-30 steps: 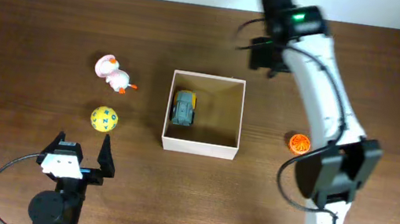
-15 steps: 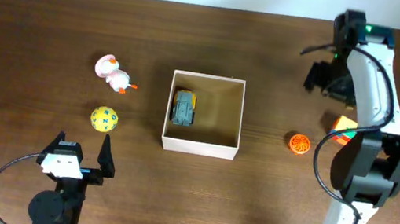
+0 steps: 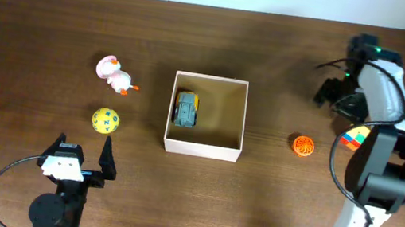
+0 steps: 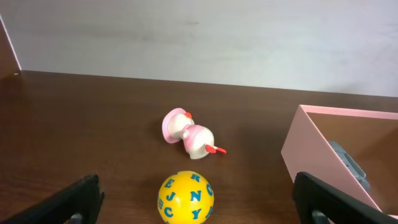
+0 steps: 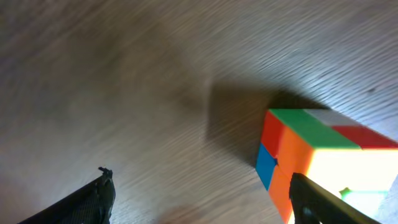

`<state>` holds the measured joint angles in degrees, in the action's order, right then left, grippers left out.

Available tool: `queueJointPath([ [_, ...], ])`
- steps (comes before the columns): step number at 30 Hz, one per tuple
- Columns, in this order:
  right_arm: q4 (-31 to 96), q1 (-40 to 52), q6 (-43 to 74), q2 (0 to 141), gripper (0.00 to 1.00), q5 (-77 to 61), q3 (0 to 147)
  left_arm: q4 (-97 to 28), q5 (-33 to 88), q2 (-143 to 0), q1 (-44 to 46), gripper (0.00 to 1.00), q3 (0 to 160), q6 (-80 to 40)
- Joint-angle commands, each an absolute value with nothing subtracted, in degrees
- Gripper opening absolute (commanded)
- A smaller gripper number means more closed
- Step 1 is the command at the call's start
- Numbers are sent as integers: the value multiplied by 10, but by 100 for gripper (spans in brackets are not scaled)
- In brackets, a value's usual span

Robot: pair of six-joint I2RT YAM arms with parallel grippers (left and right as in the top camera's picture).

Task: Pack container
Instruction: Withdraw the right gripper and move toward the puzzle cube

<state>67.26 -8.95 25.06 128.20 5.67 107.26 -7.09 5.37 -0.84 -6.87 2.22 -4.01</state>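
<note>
The container (image 3: pixel 201 148), a square white box with a tan inside, stands mid-table and holds a grey and yellow toy car (image 3: pixel 186 109). Its wall (image 4: pixel 317 155) shows at the right of the left wrist view. A pink duck toy (image 3: pixel 116 75) and a yellow letter ball (image 3: pixel 105 121) lie to its left. My left gripper (image 3: pixel 84 154) is open and empty, just in front of the ball (image 4: pixel 185 198). My right gripper (image 3: pixel 332 95) is open and empty at the far right, above bare table beside a colour cube (image 5: pixel 311 155).
An orange disc (image 3: pixel 303 145) lies right of the container. The colour cube (image 3: pixel 354 138) is partly hidden under my right arm. The duck (image 4: pixel 188 134) lies on its side behind the ball. A pale wall runs along the table's far edge.
My right arm has swung from behind the container to the far right and come down near the colour cube. The left arm and the other toys have not moved, but the cube has shifted and turned.
</note>
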Motion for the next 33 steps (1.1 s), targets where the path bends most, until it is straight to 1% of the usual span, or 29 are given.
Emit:
queueJointPath([
  [1,668,-121,255,1268,84,36,1069,-70,51,-3,-68,99,18,-29],
  [8,671,-128,187,1267,84,17,1084,-69,51,-3,-68,99,18,-29],
  [13,708,-130,187,1266,84,18,1152,-69,51,-3,-68,99,18,-29],
  [21,834,-155,255,1265,84,52,1295,-69,51,-3,-68,99,18,-29],
  [30,888,-195,333,1263,87,84,1274,-69,51,-3,-68,99,18,-29],
  [33,891,-196,338,1263,88,90,1260,-69,51,-3,-68,99,18,-29],
])
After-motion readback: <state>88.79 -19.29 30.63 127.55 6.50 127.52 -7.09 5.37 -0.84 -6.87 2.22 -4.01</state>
